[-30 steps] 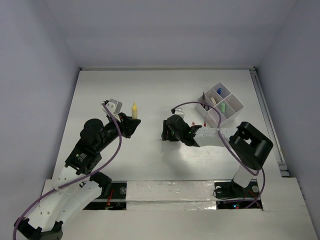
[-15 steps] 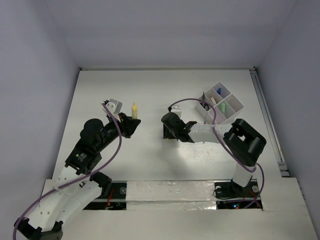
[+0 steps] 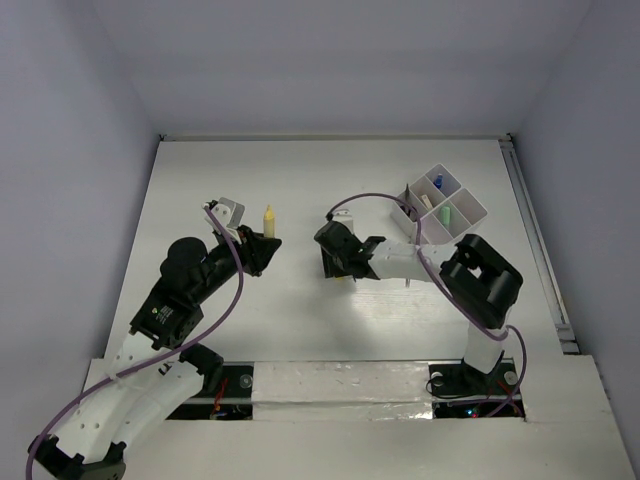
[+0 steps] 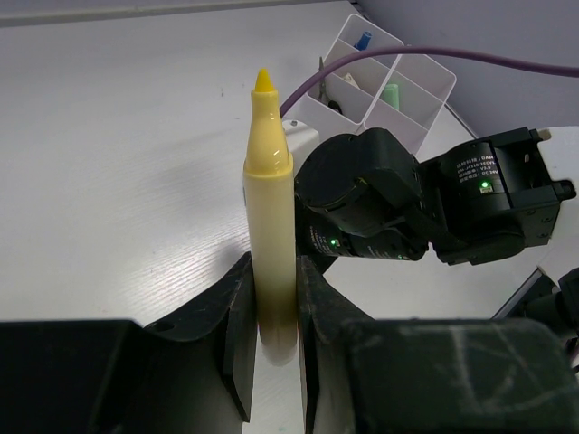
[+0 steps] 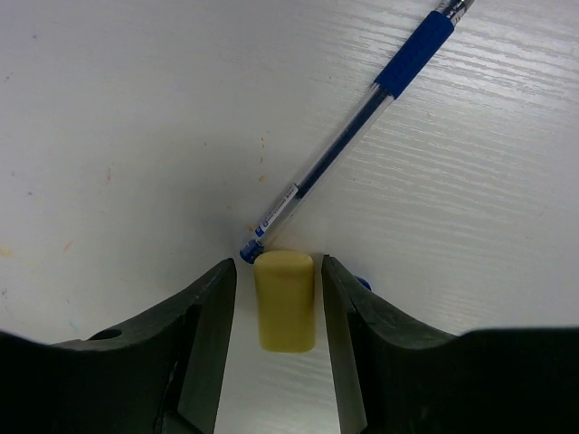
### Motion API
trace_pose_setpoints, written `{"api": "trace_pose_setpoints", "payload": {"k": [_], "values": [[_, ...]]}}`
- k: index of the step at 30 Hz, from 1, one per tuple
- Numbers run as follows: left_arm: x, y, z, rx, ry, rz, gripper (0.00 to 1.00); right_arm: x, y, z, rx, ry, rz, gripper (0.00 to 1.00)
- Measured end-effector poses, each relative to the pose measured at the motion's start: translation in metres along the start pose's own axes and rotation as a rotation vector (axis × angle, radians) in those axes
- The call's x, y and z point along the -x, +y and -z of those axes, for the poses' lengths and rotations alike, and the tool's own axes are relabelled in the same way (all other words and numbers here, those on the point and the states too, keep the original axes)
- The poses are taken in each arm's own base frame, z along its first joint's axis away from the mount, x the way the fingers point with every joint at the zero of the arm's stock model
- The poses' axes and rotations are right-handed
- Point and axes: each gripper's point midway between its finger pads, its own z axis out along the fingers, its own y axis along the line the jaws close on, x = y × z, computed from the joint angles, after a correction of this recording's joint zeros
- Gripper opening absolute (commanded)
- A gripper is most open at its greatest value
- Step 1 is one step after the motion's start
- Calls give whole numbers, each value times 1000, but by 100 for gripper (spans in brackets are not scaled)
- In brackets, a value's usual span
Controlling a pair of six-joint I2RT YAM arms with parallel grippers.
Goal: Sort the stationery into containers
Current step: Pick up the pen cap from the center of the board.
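Yellow highlighter (image 4: 271, 217) is standing upright, clamped in the left gripper (image 4: 271, 307), seemingly for carrying to the tray (image 3: 480, 206). The right gripper (image 5: 279, 276) is straddling a cap (image 5: 285, 307) beside a pen (image 5: 362, 117), jaws apart, likely lining up a pickup.

I am operating in a robotics lab cell, not in a home or an office. The white table (image 3: 300, 180) is closed on its left, far and right edges by plain grey-blue walls (image 3: 70, 150). At its near edge there are the bolted arm bases (image 3: 465, 380) and a strip of shiny tape (image 3: 340, 385). Purple cables (image 3: 238, 290) run loose over the arms, and a metal rail (image 3: 540, 250) follows the right edge.
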Motion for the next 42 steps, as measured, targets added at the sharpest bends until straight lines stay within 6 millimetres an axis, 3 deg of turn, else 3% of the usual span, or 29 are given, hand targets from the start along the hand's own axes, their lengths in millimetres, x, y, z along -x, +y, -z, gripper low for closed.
{"api": "trace_pose_setpoints", "payload": {"k": [5, 12, 22, 26, 30, 37, 42], "values": [[0, 0, 0, 0, 1, 0, 0, -1, -1, 0, -12, 20, 34, 41], [0, 0, 0, 0, 1, 0, 0, -3, 0, 0, -37, 48, 83, 40], [0, 0, 0, 0, 1, 0, 0, -4, 0, 0, -40, 62, 94, 31], [0, 0, 0, 0, 1, 0, 0, -5, 1, 1, -37, 65, 97, 18], [0, 0, 0, 0, 1, 0, 0, -7, 2, 3, -31, 71, 99, 15], [-2, 1, -2, 2, 9, 1, 0, -21, -2, 20, -13, 110, 123, 13], [-3, 1, -3, 4, 13, 2, 0, -15, 5, 34, 23, 87, 124, 6]]}}
